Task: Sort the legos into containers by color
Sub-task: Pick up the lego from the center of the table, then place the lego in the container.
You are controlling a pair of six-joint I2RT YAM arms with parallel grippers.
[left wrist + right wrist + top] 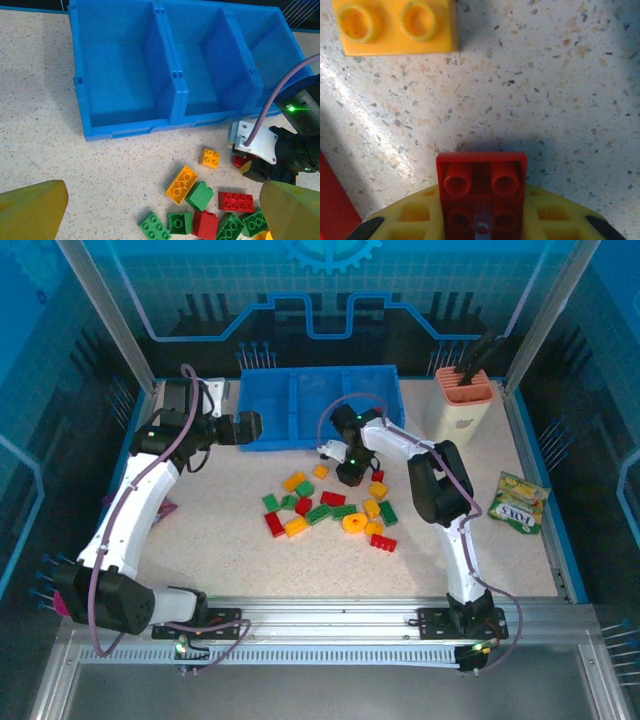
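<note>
Red, green and yellow-orange legos (330, 510) lie scattered in the middle of the table, in front of the blue three-compartment container tray (270, 445). My right gripper (350, 475) points down at the pile's far edge, shut on a small red lego (481, 190) just above the tabletop. A yellow lego (395, 25) lies to the left of it. In the left wrist view that red lego (240, 161) sits under the right gripper (257, 167). My left gripper (250, 427) hangs open at the tray's left front, holding nothing. All three compartments of the tray (130, 131) look bare, and my left gripper's yellow fingers (30, 210) frame several legos (200, 210).
A cream holder with an orange top (462, 400) stands at the back right beside the tray. A green snack packet (520, 502) lies near the right edge. Another red lego (332, 200) lies close to the left of my right gripper.
</note>
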